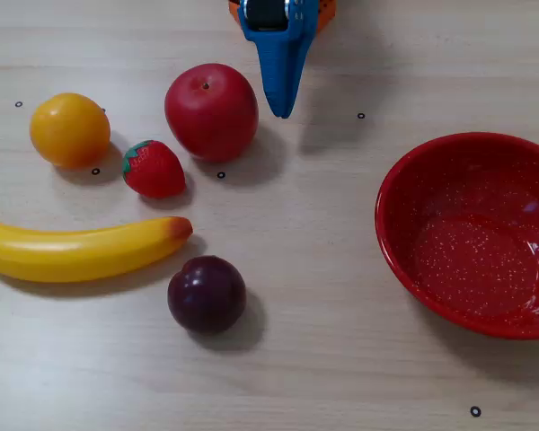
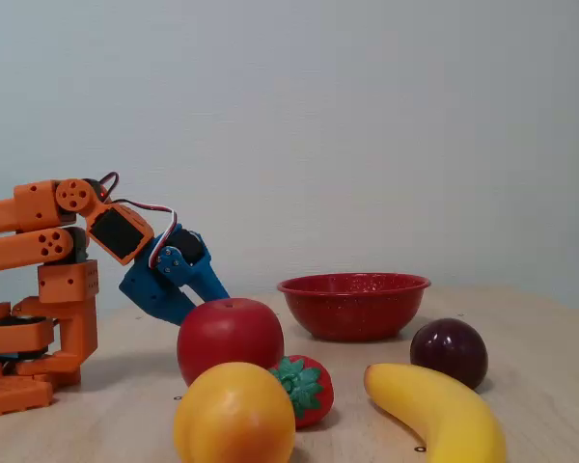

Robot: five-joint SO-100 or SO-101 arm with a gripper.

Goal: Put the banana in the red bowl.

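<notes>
A pale wood-grain bench (image 1: 341,359) dotted with small black marks carries everything, with a plain light wall behind it in the low fixed view. The banana (image 1: 81,250) lies flat near the left edge of the top-down fixed view, its long axis running almost left to right, with the orange-brown end pointing towards the middle of the bench and the other end cut off by the frame. The blue gripper (image 1: 282,109) hangs at the top centre, tip pointing down the picture; its jaws appear pressed together and hold nothing. From that tip the banana lies down and to the left, well apart. A red apple (image 1: 211,110) sits just beside the gripper, and a strawberry (image 1: 154,170) lies between the apple and the banana, so both stand roughly on the straight line towards it. An orange-yellow fruit (image 1: 69,129) rests above the banana, and a dark plum (image 1: 207,294) sits close to its orange-brown end. The red bowl (image 1: 404,260) stands empty at the right, far from the banana.
</notes>
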